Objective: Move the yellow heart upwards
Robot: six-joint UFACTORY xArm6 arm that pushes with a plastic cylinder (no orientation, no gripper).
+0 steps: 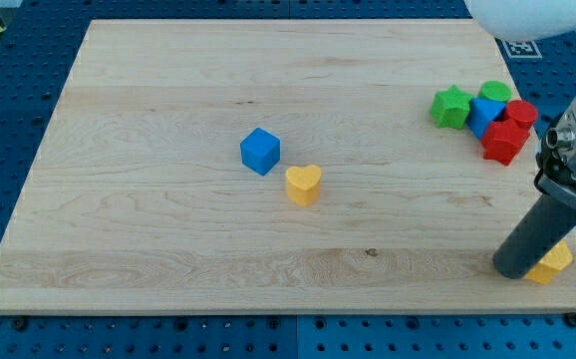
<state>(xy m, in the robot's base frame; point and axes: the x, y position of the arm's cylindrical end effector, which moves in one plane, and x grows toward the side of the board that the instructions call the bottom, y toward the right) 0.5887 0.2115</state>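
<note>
The yellow heart [303,184] lies near the middle of the wooden board [168,120]. A blue cube [260,151] sits just up and left of it, close but apart. My tip [514,270] rests on the board near the bottom right corner, far to the right of the heart. It touches or nearly touches a second yellow block [552,263], which is partly hidden behind the rod.
A cluster sits at the right edge: a green star [451,107], a green round block [495,94], a blue block [482,117], a red cylinder [521,113] and a red block [504,142]. The board's right edge is close to my tip.
</note>
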